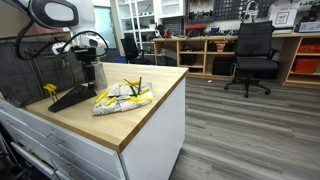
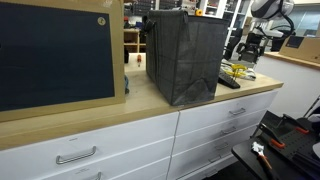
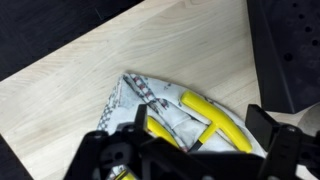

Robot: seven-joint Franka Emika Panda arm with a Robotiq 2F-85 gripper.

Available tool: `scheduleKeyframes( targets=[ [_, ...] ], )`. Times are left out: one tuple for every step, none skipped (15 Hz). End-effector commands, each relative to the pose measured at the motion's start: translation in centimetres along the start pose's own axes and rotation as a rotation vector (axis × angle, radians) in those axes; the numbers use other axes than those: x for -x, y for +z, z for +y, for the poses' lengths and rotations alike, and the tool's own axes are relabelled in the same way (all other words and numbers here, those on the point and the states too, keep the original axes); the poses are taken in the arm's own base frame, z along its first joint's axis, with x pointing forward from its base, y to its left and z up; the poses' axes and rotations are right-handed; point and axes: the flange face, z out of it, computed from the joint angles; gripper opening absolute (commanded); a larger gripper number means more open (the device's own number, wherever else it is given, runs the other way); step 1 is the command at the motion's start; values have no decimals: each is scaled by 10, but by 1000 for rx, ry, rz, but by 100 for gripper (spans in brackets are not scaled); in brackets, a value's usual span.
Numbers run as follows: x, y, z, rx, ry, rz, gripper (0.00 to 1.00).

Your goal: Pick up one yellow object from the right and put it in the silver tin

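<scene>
Workshop room with grey wood-grain plank flooring (image 1: 250,130), open timber shelving (image 1: 200,50) along the far wall and a black swivel office chair (image 1: 250,55). Foreground: a pale, smooth, straight-grained wooden countertop (image 1: 150,85) on a white cabinet of drawers (image 2: 120,140) with slim metal bar handles.

On the countertop lies a crumpled white cloth with a fine grey printed pattern (image 3: 150,100), soft and folded into a rough triangle. Tools with yellow T-shaped handles and dark shafts rest on and among its folds. A flat black wedge-shaped object (image 1: 70,98) lies just beside the cloth.

A large dark grey fabric bag (image 2: 185,55) — box-shaped, with upright sides — stands on the same surface. Next to it is a brown cardboard box with a dark printed face (image 2: 55,55).

The black Robotiq gripper (image 3: 192,150) hangs above the cloth — jaws spread wide, one finger on each side of the wrist view, nothing between them. The yellow objects lie directly below it, untouched.
</scene>
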Motion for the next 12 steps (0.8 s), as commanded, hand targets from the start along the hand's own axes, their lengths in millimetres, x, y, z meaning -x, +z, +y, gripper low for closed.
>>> scheduleKeyframes(
  targets=[
    [-2, -2, -7, -16, -65, 15, 100],
    [-3, -3, -11, -15, -81, 36, 100],
    [-4, -5, -14, -19, -101, 51, 100],
    [-5, -5, -16, -20, -117, 61, 100],
    [-6, -3, -19, -22, -126, 69, 100],
    [-6, 1, -20, -16, -140, 74, 100],
    [-6, 5, -22, -16, -144, 72, 100],
    [-6, 11, -23, -15, -152, 69, 100],
    [-7, 15, -24, -11, -157, 67, 100],
    [-8, 20, -24, -5, -161, 64, 100],
    [-10, 25, -22, 7, -164, 69, 100],
    [-14, 30, -21, 15, -167, 71, 100]
  ],
)
